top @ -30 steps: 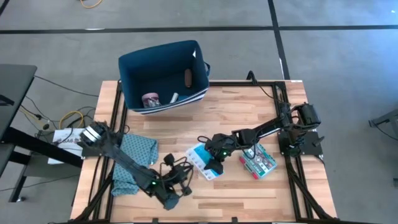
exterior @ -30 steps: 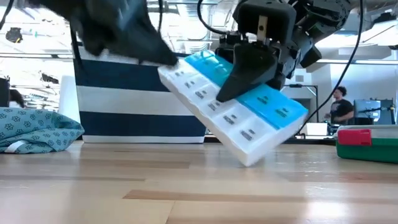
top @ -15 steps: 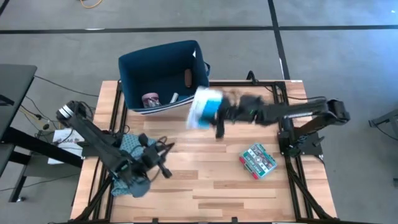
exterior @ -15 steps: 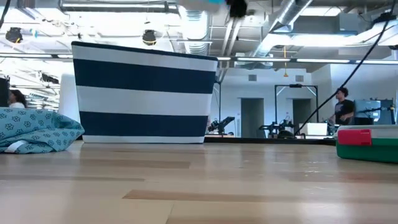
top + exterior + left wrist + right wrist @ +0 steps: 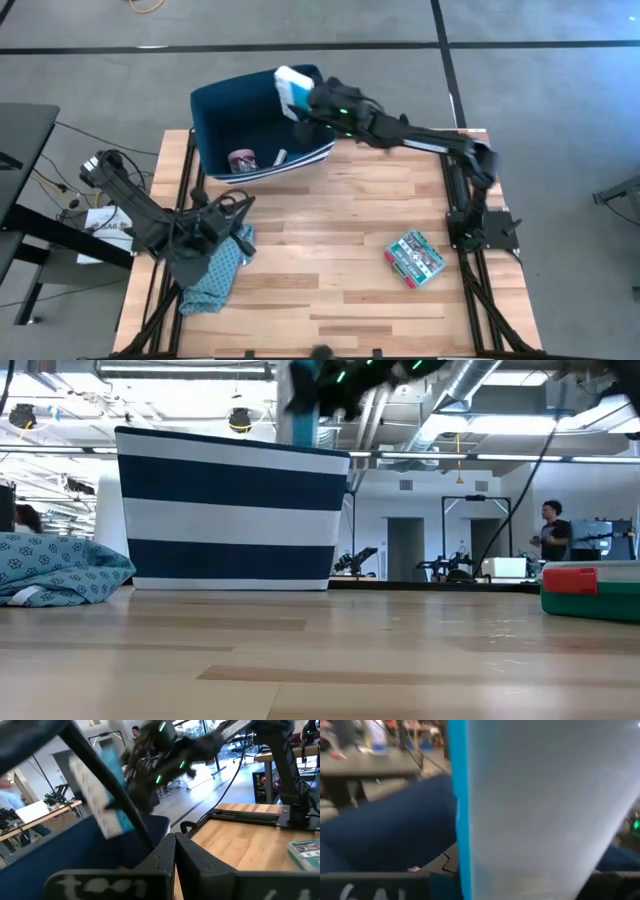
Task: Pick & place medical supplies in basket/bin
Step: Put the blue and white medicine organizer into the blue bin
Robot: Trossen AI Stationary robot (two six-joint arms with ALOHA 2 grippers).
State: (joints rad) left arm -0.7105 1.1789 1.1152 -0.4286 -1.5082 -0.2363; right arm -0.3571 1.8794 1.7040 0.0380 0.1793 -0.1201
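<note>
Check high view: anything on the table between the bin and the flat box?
Nothing. In the high view only bare wood lies between the navy bin and the teal-red-white flat box; the right arm passes above the table's far edge, right gripper holding the pill organiser over the bin.

Fabric bin point(image 5: 225, 115), wooden table point(image 5: 340, 215)

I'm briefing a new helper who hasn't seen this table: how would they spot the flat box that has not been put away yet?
Start at the wooden table with the big navy bin at its far edge. Look to the table's near right part, by the right arm's base: the flat box lies alone there on bare wood. Its teal, red and white print sets it apart from the teal cloth across the table.
</note>
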